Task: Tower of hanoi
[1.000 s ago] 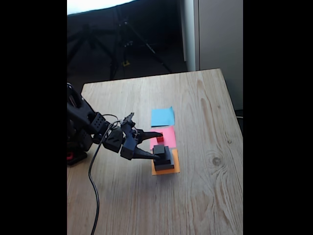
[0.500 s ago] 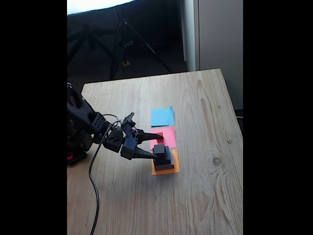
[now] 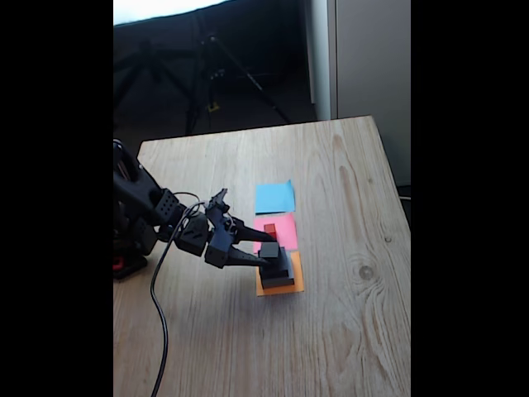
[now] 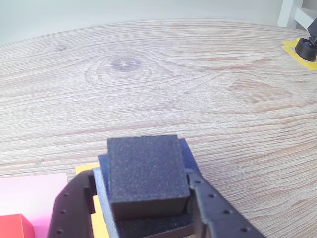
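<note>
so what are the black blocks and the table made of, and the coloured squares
The small black cube looks like foam: a matte, finely grainy, speckled face with soft edges. The block under it looks the same. The table shows wood grain and a knot, though it could be solid wood or laminate. The pink square and the blue square lie flat and thin, probably paper.

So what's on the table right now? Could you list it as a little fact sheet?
Surface: wooden table
Paper squares: blue, pink, orange
Stack on orange: small black cube on top of larger dark blocks
Red cube: on pink paper
Gripper: fingers on either side of the small black cube
</note>
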{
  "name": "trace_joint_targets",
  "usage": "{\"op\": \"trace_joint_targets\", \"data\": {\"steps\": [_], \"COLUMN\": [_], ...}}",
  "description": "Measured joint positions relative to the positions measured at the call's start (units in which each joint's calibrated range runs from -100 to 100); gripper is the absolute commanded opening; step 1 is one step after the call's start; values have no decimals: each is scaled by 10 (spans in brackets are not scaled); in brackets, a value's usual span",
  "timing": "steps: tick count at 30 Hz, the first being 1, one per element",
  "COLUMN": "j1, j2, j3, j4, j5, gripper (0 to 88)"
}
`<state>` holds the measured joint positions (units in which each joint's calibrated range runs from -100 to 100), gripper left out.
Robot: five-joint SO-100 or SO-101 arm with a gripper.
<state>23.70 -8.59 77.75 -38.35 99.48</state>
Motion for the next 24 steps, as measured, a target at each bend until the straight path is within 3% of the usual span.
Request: {"op": "trace_joint_targets", "data": {"steps": [24], "j1": [-9], "j2": [0], "j3": [0], "j4": [0], "j5": [0], "gripper": [72]}}
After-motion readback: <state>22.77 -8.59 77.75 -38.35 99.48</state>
